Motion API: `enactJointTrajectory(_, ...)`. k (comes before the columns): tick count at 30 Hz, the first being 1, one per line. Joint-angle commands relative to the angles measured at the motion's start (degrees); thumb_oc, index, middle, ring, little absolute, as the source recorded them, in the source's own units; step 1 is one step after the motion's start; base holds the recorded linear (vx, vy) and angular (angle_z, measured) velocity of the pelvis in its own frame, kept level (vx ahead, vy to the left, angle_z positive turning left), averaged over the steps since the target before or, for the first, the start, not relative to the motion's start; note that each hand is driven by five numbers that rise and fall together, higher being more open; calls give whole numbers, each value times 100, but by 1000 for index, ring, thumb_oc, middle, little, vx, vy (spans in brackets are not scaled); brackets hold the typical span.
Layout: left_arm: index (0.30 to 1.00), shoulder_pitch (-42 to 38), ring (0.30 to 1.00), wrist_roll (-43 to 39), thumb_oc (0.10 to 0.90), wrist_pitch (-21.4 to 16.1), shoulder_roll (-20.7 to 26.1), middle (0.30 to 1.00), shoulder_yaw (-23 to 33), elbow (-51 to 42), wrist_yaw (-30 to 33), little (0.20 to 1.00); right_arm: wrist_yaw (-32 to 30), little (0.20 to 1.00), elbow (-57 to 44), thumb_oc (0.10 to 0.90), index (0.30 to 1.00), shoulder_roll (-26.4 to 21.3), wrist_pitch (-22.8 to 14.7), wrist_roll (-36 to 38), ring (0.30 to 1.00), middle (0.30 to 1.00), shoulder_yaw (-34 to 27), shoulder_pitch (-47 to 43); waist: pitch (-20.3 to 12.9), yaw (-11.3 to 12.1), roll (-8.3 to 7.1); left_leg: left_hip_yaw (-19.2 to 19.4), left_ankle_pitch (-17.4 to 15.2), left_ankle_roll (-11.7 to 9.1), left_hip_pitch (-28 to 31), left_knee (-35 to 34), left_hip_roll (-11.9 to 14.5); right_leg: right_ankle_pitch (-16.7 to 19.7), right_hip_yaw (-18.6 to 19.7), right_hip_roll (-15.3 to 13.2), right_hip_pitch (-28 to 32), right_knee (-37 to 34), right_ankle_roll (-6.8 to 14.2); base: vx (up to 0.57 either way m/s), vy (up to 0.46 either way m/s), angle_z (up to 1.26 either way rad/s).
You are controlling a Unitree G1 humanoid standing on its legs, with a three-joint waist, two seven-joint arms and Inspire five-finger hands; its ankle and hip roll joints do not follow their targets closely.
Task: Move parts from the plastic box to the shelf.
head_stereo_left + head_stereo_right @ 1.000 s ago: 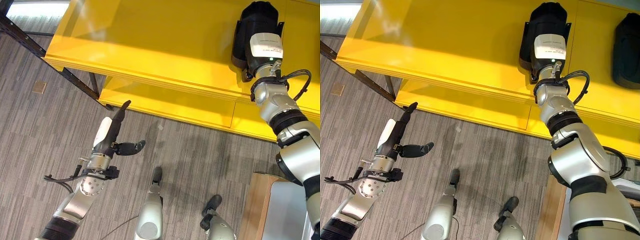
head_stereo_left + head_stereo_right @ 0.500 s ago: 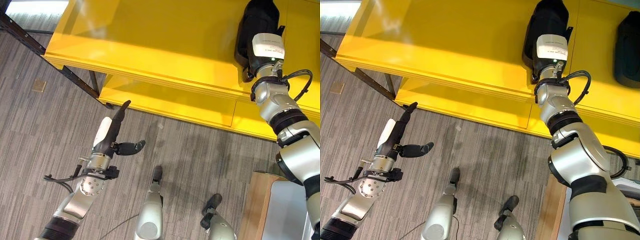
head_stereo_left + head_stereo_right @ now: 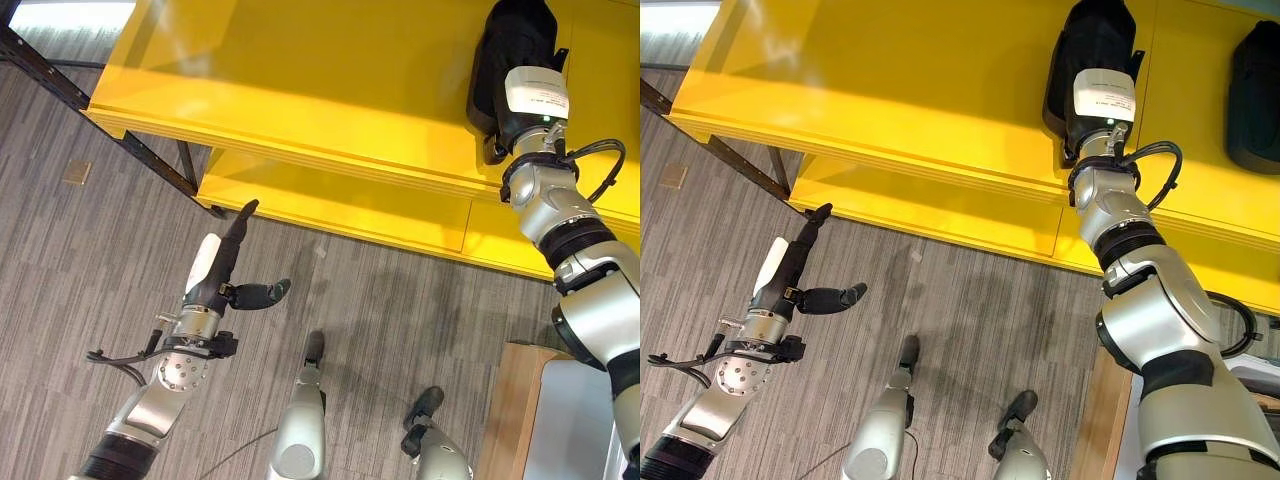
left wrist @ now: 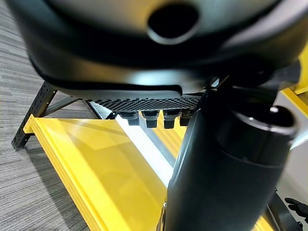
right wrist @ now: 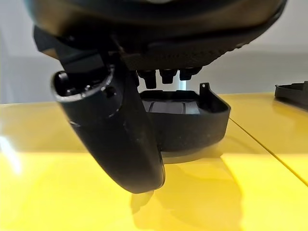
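A: Reaching up, right hand [image 3: 1102, 100] hangs over the top yellow shelf [image 3: 330, 90], above a black part [image 3: 1090, 55] that lies flat on the shelf board, well back from the front edge.

B: Fingers?

A: Right wrist view: fingers [image 5: 166, 74] straight in a row, thumb standing apart, nothing pinched. The part [image 5: 185, 120] sits on the yellow board just past the fingertips; contact, cannot tell.

B: Other parts?

A: Second black part [image 3: 1252, 85] on the same shelf, toward its right end, well apart from the first.

B: Left hand?

A: Left hand [image 3: 218, 272] low over the grey carpet floor [image 3: 90, 260], in front of the shelf's lower board, fingers straight and together, thumb out sideways, holding nothing.
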Motion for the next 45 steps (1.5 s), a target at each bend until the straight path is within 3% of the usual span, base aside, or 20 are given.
enactJointTrajectory(1, 1000, -200, 1000, -45, 900, -515, 358, 1000, 249, -518, 246, 1000, -290, 1000, -244, 900, 1000, -292, -4, 123, 1000, 1000, 265, -1133, -81, 63, -235, 98, -495, -123, 217, 231, 312, -34, 239, -380, -409, 553, 147, 0, 0, 0)
enactJointTrajectory(10, 1000, -147, 1000, -82, 900, -466, 425, 1000, 361, -475, 156, 1000, -94, 1000, -891, 900, 1000, -263, -71, 161, 1000, 1000, 287, -1122, -107, 22, -353, 119, -560, -130, 248, 297, 329, -24, 298, -345, -388, 548, 132, -8, -4, 0)
enactJointTrajectory(33, 1000, -78, 1000, -81, 900, -427, 499, 1000, 496, -437, 54, 1000, 33, 1000, -1298, 900, 1000, -311, -123, 110, 1000, 1000, 321, -1113, -160, -64, -454, 156, -614, -137, 321, 338, 382, -17, 384, -291, -368, 541, 113, -6, -2, -1)
enactJointTrajectory(45, 1000, -14, 1000, 3, 900, -262, 481, 1000, 571, -364, -63, 1000, 148, 1000, -2518, 900, 1000, -605, -194, 158, 1000, 1000, 103, -865, -419, -212, -774, 253, -599, -95, 592, 290, 407, 102, 372, -261, -99, 407, 53, -1, -4, -3)
